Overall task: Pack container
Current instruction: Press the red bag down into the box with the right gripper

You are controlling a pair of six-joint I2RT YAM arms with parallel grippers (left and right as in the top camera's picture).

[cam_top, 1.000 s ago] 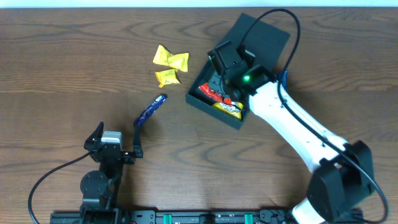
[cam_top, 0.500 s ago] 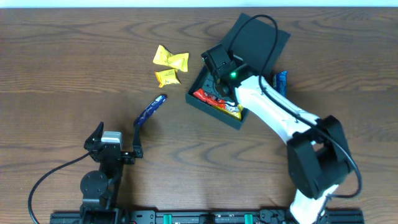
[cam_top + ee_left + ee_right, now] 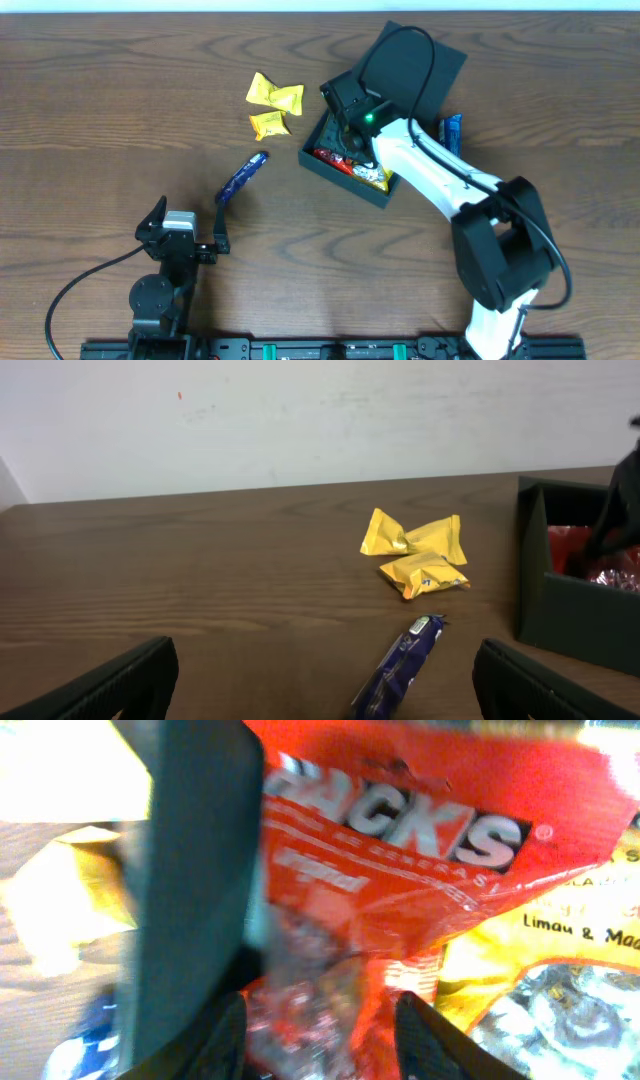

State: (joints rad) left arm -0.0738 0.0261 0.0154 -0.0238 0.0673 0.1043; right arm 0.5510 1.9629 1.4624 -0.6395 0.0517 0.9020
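Though whether the right end effector (image 3: 327,1025) grips is unclear, the left (image 3: 325,663) gapes over brown table (image 3: 200,580) (white wall (image 3: 300,420)).

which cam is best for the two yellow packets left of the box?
Left wrist: yellow packets are large, sharp and unobstructed. Overhead shows both too, but small. Right wrist is close up on the red packet in the container; its blurred yellow patches can't be identified.

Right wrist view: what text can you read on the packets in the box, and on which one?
"ACKS", its start hidden, on the red plastic snack packet.
"Limau & Ma", cut off at the frame edge, on the yellow plastic packet.
The smaller print on both is too blurred to read.
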